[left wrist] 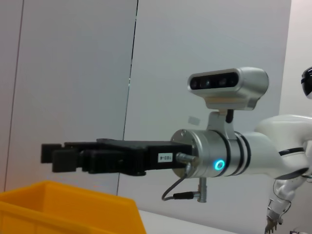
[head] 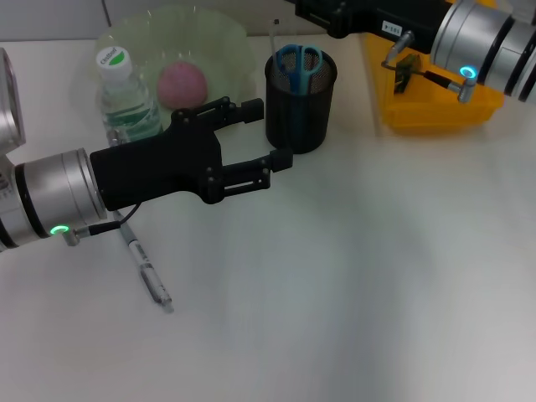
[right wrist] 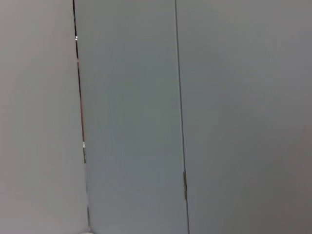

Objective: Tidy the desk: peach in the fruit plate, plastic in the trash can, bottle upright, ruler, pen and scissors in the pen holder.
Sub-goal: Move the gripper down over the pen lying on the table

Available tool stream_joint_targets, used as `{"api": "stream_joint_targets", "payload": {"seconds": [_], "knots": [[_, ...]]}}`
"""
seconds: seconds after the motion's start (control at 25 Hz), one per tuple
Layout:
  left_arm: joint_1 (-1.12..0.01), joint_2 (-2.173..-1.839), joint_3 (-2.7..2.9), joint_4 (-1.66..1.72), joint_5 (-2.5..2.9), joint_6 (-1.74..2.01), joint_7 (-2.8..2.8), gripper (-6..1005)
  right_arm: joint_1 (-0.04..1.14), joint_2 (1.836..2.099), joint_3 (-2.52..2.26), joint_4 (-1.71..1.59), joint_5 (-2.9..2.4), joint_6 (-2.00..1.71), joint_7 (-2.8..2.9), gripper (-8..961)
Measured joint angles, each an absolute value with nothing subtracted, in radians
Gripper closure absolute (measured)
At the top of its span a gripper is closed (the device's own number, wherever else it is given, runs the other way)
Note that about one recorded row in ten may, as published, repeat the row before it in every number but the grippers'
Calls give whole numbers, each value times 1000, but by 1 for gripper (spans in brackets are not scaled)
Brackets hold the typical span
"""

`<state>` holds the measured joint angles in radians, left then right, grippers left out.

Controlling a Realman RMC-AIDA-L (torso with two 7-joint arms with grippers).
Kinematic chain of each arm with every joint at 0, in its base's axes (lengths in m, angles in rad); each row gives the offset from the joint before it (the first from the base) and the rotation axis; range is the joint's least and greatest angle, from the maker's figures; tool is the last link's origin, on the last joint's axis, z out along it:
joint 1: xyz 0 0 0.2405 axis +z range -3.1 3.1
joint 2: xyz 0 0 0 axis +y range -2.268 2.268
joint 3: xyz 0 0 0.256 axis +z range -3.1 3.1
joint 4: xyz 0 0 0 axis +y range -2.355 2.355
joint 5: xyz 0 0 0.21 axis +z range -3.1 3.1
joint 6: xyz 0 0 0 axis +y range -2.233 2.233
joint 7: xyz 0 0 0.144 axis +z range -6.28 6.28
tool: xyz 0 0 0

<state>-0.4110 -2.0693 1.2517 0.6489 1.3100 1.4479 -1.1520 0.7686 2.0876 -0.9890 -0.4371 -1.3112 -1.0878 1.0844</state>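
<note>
Head view — left gripper (head: 266, 134) jaws wide, empty.

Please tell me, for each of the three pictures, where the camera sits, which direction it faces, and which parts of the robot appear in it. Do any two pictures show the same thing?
Head view: from the robot's head, looking down at the desk; the left gripper, open, hangs beside the pen holder; the right arm is over the yellow bin.
Left wrist view: faces sideways across the room; shows the right gripper and yellow bin.
Right wrist view: faces a bare wall; no robot parts.
Shared: head and left wrist views both show the right arm and yellow bin.
</note>
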Motion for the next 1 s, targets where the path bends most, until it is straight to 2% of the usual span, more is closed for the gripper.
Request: {"api": "stream_joint_targets", "payload": {"seconds": [0.16,0.24,0.28,0.44,0.64,1.0], "knots": [[-411,-2069,1251,649,1310,1446,-1152,241,696,2086,-988,-490,-1231,-1186,1085,443],[-410,-2069,1251,649,1310,1445,-1152,244,589,2084,-988,-572,-1131,-1294,1099,443],[-410,-2069,1251,649,1310,1445,-1152,245,589,2084,-988,-572,-1131,-1294,1099,443],[-407,-2069,1250,649,1310,1445,-1152,249,423,2079,-927,-655,-1031,-1440,1152,444],[-406,-2069,1249,649,1310,1445,-1154,255,331,2079,-769,-629,-1028,-1615,1169,443],[-416,-2059,1245,663,1318,1444,-1297,264,248,2078,-655,-524,-1037,-1747,1168,442]]}}
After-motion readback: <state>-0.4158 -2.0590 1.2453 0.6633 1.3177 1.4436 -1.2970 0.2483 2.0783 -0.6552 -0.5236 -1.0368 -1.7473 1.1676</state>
